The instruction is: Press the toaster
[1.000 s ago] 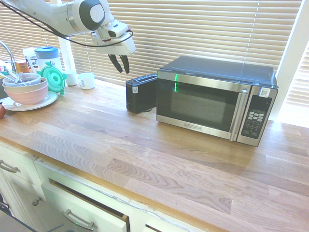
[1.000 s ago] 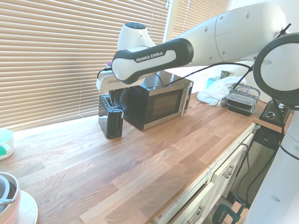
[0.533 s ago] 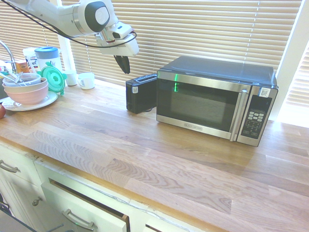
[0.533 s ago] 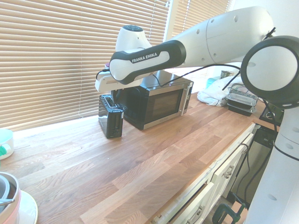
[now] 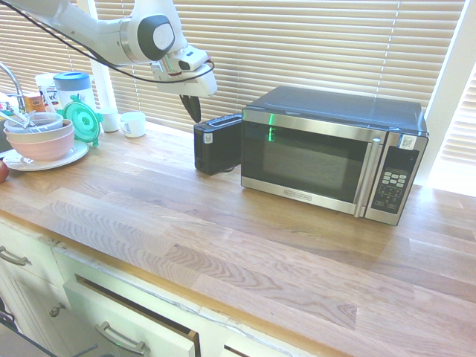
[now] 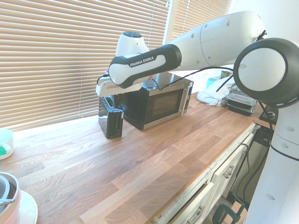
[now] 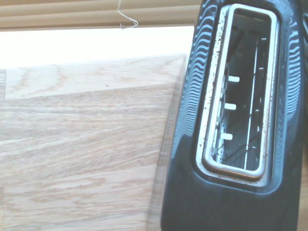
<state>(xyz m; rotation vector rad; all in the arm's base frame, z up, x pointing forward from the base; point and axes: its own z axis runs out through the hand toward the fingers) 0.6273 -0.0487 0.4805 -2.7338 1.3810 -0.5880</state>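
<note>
The robot's claw (image 5: 195, 120) is pointing down, and its two fingers are pressing together with nothing between them. It is hanging close to the toaster (image 5: 216, 144), up near its top. The toaster is standing on the wooden counter (image 5: 186, 223), just beside the big microwave (image 5: 320, 155). It is black and shaped like a thin box, and it is wearing a little white sticker (image 5: 208, 138) on its narrow end. The wrist view is looking down at the toaster's top, where a long slot (image 7: 240, 91) is showing with a shiny metal rim around it. The microwave is showing its dark door, a silver handle (image 5: 366, 178) and lots of little buttons (image 5: 394, 178). On the other side of the toaster, well apart from it, two white cups (image 5: 133, 125) are sitting close together. Near the cups, a round green lid (image 5: 82, 123) is leaning on its edge, and a tub with a blue top (image 5: 73, 83) is standing behind it. Some bowls (image 5: 40, 141) are sitting in a stack on a white plate (image 5: 74, 155), and the bottom one is pink. Behind the counter, the window blinds (image 5: 297, 44) are hanging down. Under the counter, a white drawer (image 5: 130, 323) is sticking out a bit.
</note>
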